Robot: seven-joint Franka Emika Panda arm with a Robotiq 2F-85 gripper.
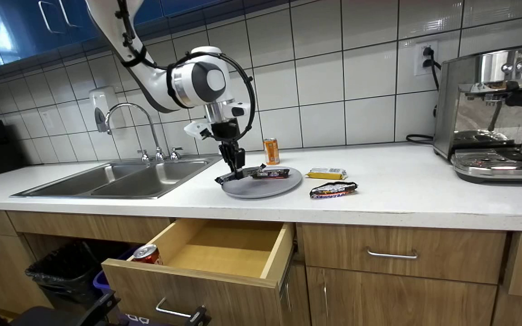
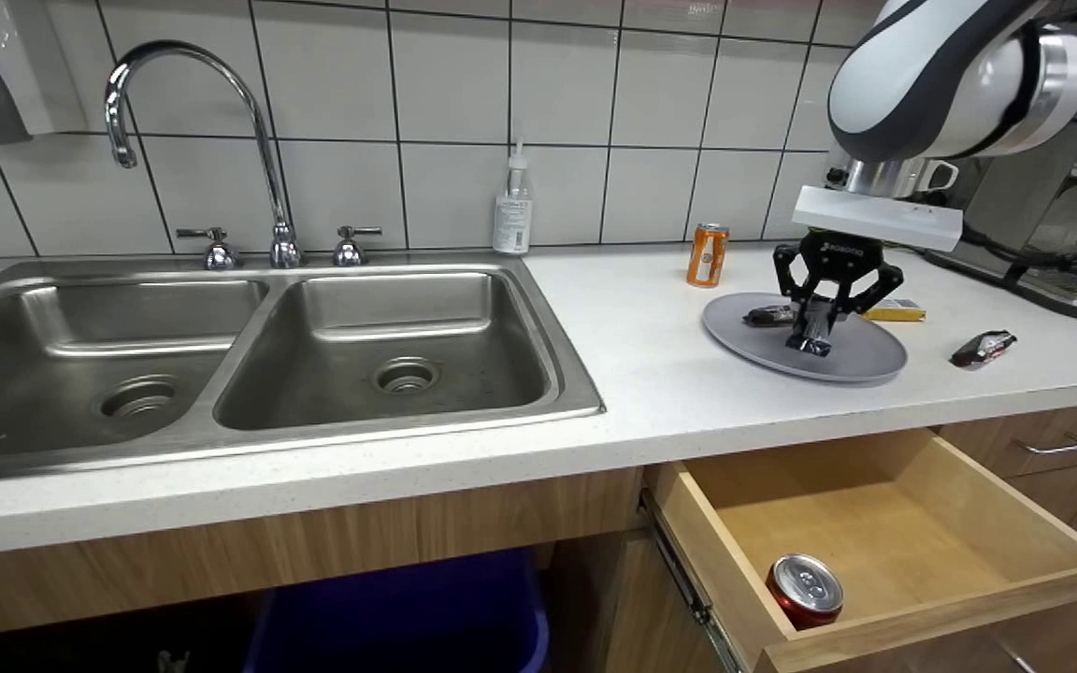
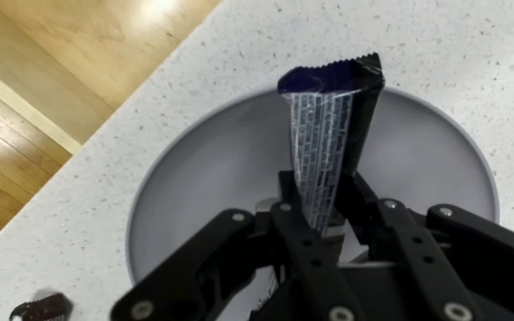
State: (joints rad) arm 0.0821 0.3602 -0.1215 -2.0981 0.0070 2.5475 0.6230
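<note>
White counter (image 1: 388,190); dark wrapped bar (image 3: 321,142) (jagged-ended, finely printed)

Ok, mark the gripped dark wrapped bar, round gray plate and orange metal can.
Dark wrapped bar (image 3: 321,147), wrist view: printed label.
Round gray plate (image 3: 212,178), wrist view: bare surface.
Orange metal can (image 2: 708,256), in an exterior view: side wall.

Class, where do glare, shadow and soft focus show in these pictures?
In an exterior view, white glare on the glossy blue cabinets; in an exterior view, shadow at the back of the open rectangular wooden drawer; in the wrist view, soft small print on the black-and-blue wrapped bar.
</note>
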